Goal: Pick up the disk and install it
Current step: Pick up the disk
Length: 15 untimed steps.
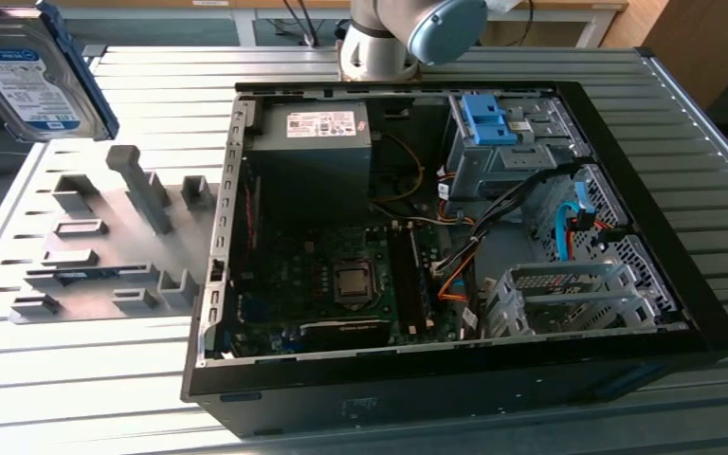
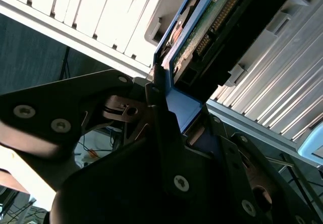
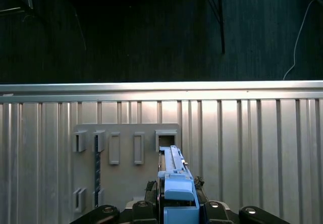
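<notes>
The disk point(image 1: 29, 76) hangs in the air at the exterior view's upper left, above the grey fixture plate point(image 1: 99, 256). Its silver face, white-and-blue label and blue rail frame show there. In the second wrist view my gripper point(image 2: 176, 110) is shut on the disk point(image 2: 202, 37) by its blue rail, with the green circuit board and connector pins facing the camera. In the first wrist view the disk point(image 3: 174, 176) stands edge-on between the dark fingers of my gripper point(image 3: 177, 204), over the fixture plate point(image 3: 126, 173).
An open black computer case point(image 1: 705, 332) lies on the slatted metal table point(image 1: 86, 389). Inside it are a grey power supply box point(image 1: 311, 142), a motherboard, loose cables and a drive bay with a blue bracket point(image 1: 484, 118). Upright holders stand on the fixture plate.
</notes>
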### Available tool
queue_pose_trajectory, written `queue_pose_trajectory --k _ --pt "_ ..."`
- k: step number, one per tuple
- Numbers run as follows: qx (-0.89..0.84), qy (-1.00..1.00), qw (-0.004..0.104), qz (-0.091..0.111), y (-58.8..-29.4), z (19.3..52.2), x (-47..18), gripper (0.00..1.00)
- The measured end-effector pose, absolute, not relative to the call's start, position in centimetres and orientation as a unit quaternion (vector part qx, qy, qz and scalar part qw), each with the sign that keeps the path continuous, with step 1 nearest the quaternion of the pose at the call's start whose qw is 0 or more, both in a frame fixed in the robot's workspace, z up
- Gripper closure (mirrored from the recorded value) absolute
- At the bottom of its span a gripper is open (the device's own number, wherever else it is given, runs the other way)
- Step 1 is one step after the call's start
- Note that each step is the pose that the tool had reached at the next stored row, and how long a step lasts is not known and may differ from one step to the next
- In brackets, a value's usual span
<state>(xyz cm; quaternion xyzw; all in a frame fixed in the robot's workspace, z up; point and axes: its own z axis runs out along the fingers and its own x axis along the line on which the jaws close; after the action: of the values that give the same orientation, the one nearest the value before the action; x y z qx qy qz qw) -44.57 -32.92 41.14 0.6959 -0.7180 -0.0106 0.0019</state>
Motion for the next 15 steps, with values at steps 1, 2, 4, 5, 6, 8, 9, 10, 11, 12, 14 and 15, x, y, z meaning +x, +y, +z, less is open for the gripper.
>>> queue_pose_trajectory --k 1,2,4,5,6,8,9,10,11,12,14,15 --pt "0.696 -0.718 0.002 -0.011 -32.92 41.23 -44.57 0.64" --pt "0.696 -0.718 0.002 -0.011 -32.92 41.32 -44.57 0.64" --pt "0.696 -0.718 0.002 -0.011 -32.92 41.49 -44.57 0.64" --pt "0.696 -0.718 0.002 -0.011 -32.92 41.56 -44.57 0.64" --pt "0.696 -0.718 0.002 -0.011 -32.92 41.64 -44.57 0.64" --pt "0.696 -0.718 0.002 -0.011 -32.92 41.77 -44.57 0.64" --pt "0.696 -0.718 0.002 -0.011 -32.92 41.82 -44.57 0.64" --pt "0.696 -0.718 0.002 -0.011 -32.92 41.86 -44.57 0.64" --pt "0.696 -0.718 0.002 -0.011 -32.92 41.92 -44.56 0.64" --pt "0.696 -0.718 0.002 -0.011 -32.92 41.98 -44.57 0.64" --pt "0.696 -0.718 0.002 -0.011 -32.92 42.05 -44.57 0.64" --pt "0.696 -0.718 0.002 -0.011 -32.92 42.08 -44.57 0.64"
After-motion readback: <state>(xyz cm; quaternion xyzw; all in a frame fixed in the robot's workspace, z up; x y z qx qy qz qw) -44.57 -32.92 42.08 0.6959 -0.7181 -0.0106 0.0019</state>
